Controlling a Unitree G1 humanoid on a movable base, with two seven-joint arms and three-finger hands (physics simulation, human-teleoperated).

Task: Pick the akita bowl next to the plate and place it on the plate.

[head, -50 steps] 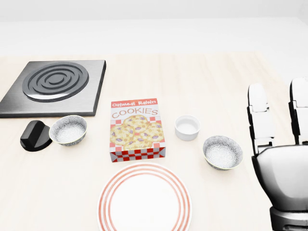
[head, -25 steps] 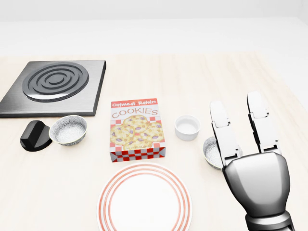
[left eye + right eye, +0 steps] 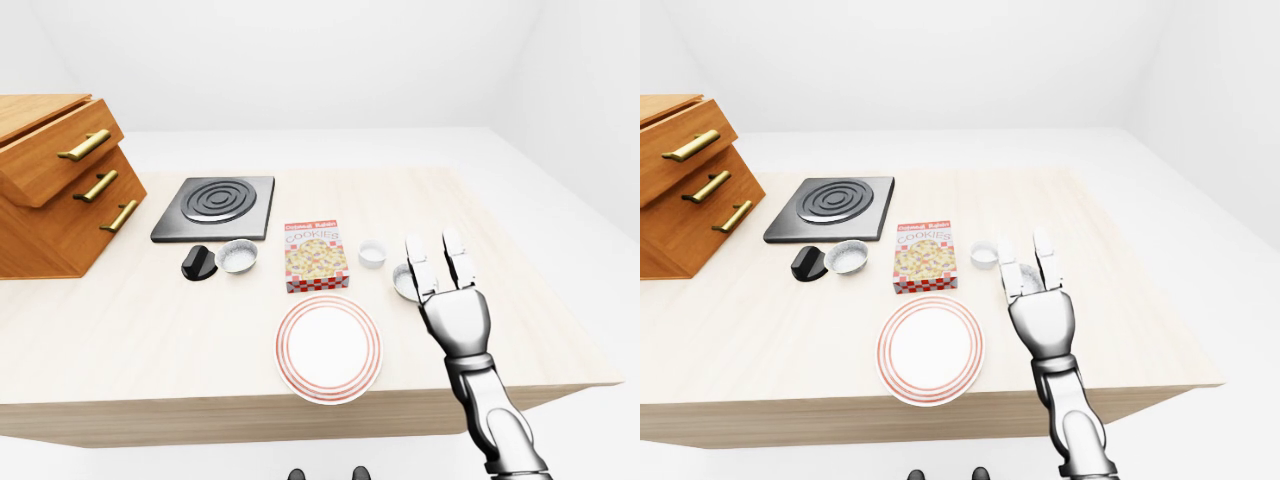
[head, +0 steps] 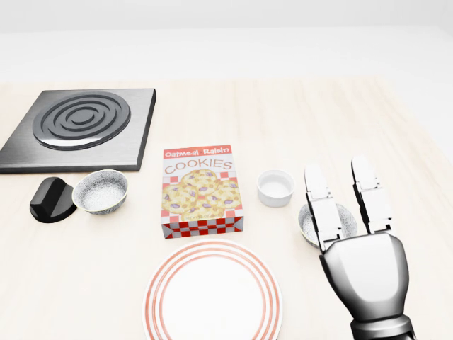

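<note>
On a pale wooden table [image 4: 85, 269], the right hand [image 4: 364, 273] has swung in from the head view's right edge and now hovers over the bowl [image 4: 345, 219], fingers [image 4: 322, 205] spread and grasping nothing. The bowl sits right of the plate [image 4: 213, 294]; a grasp looks imminent.

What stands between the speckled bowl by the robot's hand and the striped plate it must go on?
Nothing visible. Only bare table lies between the akita bowl and the plate. The cookie box sits off that path, above the plate in the head view. The open right hand overlaps the bowl.
</note>
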